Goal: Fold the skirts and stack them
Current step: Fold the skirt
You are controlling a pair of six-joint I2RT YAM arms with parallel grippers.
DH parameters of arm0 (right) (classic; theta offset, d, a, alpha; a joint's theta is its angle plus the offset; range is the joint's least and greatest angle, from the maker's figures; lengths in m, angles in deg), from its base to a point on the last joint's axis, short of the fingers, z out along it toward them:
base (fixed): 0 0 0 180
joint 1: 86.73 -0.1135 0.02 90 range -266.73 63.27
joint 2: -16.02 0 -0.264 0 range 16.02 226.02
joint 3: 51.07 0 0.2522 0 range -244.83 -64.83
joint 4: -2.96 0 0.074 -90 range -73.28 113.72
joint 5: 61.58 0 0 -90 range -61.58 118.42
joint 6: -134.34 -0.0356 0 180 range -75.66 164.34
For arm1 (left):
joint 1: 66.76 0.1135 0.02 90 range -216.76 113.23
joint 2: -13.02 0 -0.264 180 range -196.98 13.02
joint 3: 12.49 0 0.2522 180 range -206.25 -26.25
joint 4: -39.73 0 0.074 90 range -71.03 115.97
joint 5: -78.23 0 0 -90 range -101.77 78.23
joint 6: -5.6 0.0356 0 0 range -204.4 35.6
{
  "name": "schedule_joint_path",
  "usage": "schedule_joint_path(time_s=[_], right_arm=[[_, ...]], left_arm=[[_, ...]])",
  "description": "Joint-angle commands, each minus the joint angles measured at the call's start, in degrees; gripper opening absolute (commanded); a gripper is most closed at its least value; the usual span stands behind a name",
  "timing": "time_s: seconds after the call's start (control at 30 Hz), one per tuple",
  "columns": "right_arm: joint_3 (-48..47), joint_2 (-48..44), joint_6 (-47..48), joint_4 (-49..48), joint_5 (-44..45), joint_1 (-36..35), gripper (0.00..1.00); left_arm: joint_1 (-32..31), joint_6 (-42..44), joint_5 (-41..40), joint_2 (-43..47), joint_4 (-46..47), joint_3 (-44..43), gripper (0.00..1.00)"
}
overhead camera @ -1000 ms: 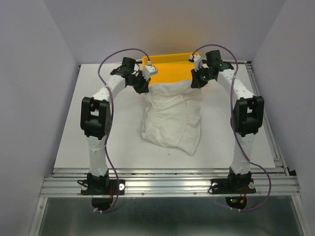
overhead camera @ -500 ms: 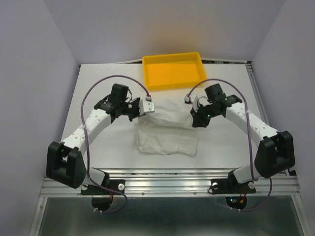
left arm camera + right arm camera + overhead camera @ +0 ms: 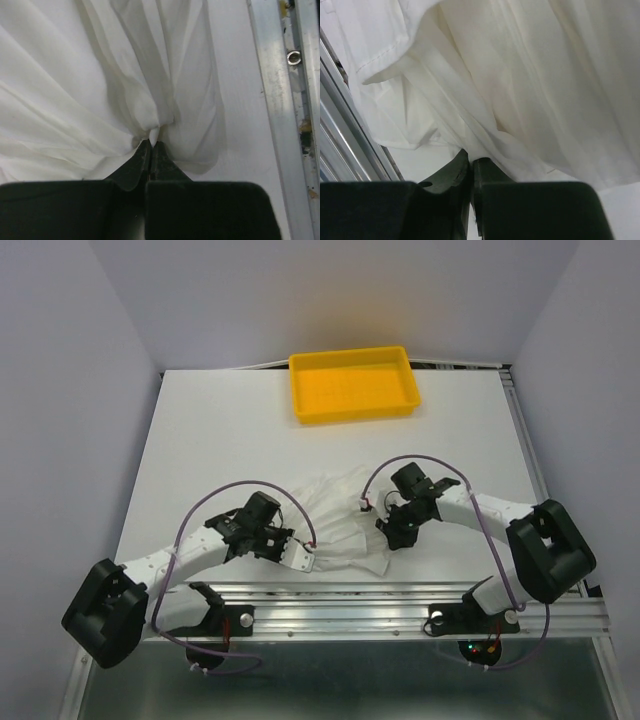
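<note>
At the near edge of the table (image 3: 200,440), we see the white skirt (image 3: 335,515) lying crumpled between the two grippers. It is well apart from the yellow tray (image 3: 355,416), which sits at the far side.

The left gripper (image 3: 308,560) is low at the skirt's near left corner. In the left wrist view its dark fingers (image 3: 134,167) are pressed together on a gathered fold of the fabric, and pleats fan away from the pinch. Near that fold runs the aluminium rail (image 3: 280,115) along the table's edge.

The right gripper (image 3: 393,537) is at the skirt's right side. In its wrist view we see its fingers (image 3: 445,175) closed, with the fabric's lower edge caught between their tips. A stitched hem (image 3: 382,60) curls over at the upper left there, and the cloth spreads away in soft folds.
</note>
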Motion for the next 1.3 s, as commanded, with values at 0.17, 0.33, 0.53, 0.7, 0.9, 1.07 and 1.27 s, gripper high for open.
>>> schedule_joint_path(time_s=[0.17,0.33,0.53,0.7,0.9,1.07,1.27], right_arm=[[-3.4,6.0,-4.1,-7.8,10.8,0.3,0.11],[-13.1,12.5,-3.5,-9.5,14.3,7.1,0.09],[-24.8,18.6,-2.5,-9.3,18.1,14.8,0.24],[-31.7,17.2,-5.3,-5.5,17.3,18.2,0.78],[-33.6,12.8,-15.2,1.2,11.0,20.6,0.75],[-28.5,12.8,-20.5,6.0,1.9,20.6,0.63],[-23.5,16.7,-26.3,2.3,-1.1,20.6,0.55]], left_arm=[[0.3,-5.1,-6.2,-5.7,1.0,-4.7,0.18],[0.2,-13.8,-5.1,-14.5,2.0,-12.0,0.17],[-0.1,-26.1,-4.7,-24.8,1.5,-23.4,0.09],[-0.1,-36.5,-3.7,-29.2,0.3,-30.5,0.07],[-0.3,-44.4,0.1,-31.2,-1.2,-34.2,0.11],[-0.2,-44.3,-1.6,-30.2,-1.7,-34.5,0.24],[-0.2,-42.7,-2.3,-29.3,-3.7,-35.3,0.32]])
